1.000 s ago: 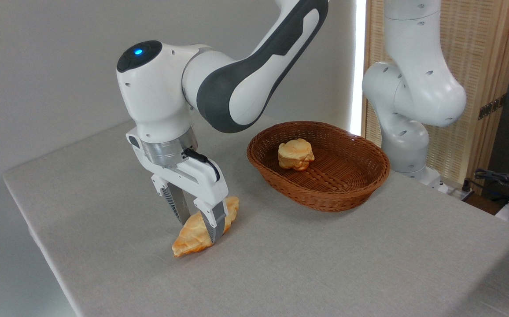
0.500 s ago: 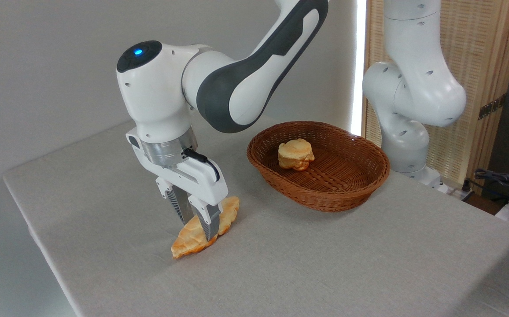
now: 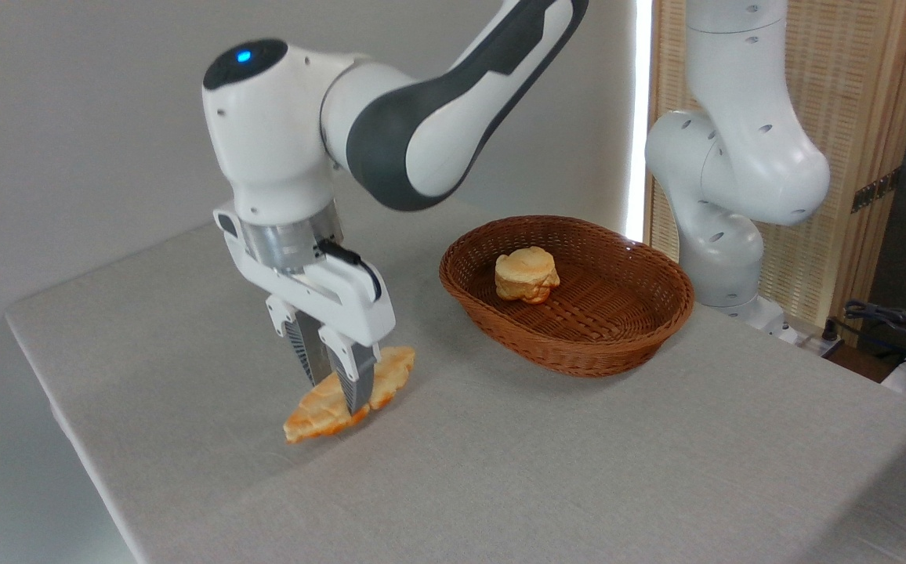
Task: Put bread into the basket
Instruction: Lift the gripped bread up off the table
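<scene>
While the end effector points straight down over the left part of the table, we see its two ribbed fingers clamped across the middle of the bread, so it is closed on that pastry. The bread is long and golden-orange, with pointed ends; one end sticks out toward the lower left and the other toward the upper right, past the fingers. It looks held just above the grey cloth, though we cannot say for sure that its lower tip is clear of the surface.

To the right, well apart from the bread, we find the basket, an oval of reddish-brown wicker resting on the table. Inside it, toward its left side, sits a small round bun, pale golden and puffy.

The arm is white and dark grey, with a blue light glowing on top of its wrist joint. Its base column stands behind the basket at the far right, in front of a slatted wooden screen.
</scene>
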